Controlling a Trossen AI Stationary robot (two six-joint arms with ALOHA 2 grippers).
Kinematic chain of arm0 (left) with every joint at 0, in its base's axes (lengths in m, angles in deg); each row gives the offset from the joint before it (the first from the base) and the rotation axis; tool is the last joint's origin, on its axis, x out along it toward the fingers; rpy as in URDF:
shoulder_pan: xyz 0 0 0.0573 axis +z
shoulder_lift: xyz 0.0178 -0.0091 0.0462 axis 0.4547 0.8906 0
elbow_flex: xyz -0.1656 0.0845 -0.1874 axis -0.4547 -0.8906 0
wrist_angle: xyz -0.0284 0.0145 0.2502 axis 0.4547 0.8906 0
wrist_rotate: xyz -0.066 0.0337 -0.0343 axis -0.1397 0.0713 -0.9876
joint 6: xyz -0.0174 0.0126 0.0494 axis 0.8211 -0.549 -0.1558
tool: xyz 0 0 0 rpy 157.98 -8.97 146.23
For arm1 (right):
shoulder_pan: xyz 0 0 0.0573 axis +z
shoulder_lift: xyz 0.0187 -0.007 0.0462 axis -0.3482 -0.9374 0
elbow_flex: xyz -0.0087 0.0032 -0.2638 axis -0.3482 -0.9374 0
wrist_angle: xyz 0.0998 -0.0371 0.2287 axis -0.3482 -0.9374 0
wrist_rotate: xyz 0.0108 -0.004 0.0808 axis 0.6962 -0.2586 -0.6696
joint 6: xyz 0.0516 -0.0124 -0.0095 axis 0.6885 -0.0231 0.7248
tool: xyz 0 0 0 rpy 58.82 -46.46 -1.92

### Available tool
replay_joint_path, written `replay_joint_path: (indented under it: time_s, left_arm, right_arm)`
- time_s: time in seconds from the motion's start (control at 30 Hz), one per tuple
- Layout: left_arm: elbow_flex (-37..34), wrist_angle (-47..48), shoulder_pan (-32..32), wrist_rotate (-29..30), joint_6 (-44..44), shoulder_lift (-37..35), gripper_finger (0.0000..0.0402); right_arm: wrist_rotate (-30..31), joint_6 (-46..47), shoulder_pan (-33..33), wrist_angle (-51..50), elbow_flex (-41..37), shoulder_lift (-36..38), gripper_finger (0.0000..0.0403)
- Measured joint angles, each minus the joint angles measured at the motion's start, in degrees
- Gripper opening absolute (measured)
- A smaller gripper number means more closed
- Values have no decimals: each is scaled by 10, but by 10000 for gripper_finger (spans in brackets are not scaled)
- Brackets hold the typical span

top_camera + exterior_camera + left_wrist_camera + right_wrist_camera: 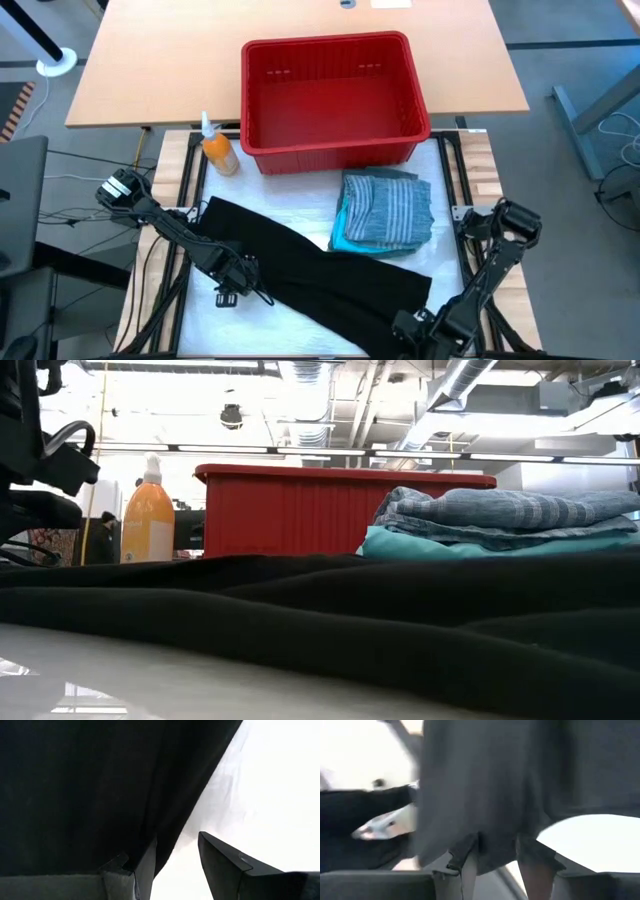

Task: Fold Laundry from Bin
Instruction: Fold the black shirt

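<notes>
The bin (335, 100) sits at the table's far side; a bottle (218, 148) stands just left of it; folded garments (385, 212) are stacked before the bin, to the right; the large garment (320, 272) sprawls across the near table (235, 325).

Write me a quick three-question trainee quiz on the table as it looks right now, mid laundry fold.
1. True or false: the red bin still has clothes in it.
2. Multiple choice: the striped shirt lies on top of A) the black garment, B) a turquoise garment, C) the bin's rim.
3. Short answer: what stands just beside the bin's near left corner?

Key
1. False: the high view shows its inside bare.
2. B: the folded striped shirt sits on the turquoise one, seen stacked in the low view too.
3. An orange bottle with a white top.
</notes>
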Motion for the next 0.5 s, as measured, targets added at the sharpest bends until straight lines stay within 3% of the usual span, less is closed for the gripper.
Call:
replay_joint_path:
  time_s: [0.13,0.3,0.4,0.5]
  left_arm:
    - [0,-1,-4,4,12,0,142]
    - [0,-1,-7,8,20,0,142]
    - [0,-1,-8,12,27,0,142]
    - [0,-1,-8,14,29,0,142]
  right_arm:
    - [1,0,0,-15,-3,-6,119]
    - [-9,-85,-9,37,4,0,18]
    - [-17,-106,-17,25,20,14,19]
    - [-17,-105,-17,-52,34,35,16]
